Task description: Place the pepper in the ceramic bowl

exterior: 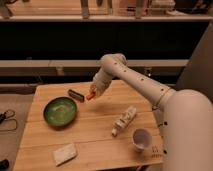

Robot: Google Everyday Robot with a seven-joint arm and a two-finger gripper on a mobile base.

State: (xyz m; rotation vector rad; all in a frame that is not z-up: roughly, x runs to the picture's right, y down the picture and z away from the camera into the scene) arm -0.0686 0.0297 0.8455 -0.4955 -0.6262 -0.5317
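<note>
Gripper [92, 94] above table [95, 142] right of ceramic bowl [60, 111], pepper [89, 96] half-hidden within

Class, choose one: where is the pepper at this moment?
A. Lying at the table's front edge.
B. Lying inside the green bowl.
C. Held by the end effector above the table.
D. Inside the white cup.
C: the pepper is gripped in the end effector, raised above the wooden table beside the ceramic bowl, not in it.
</note>
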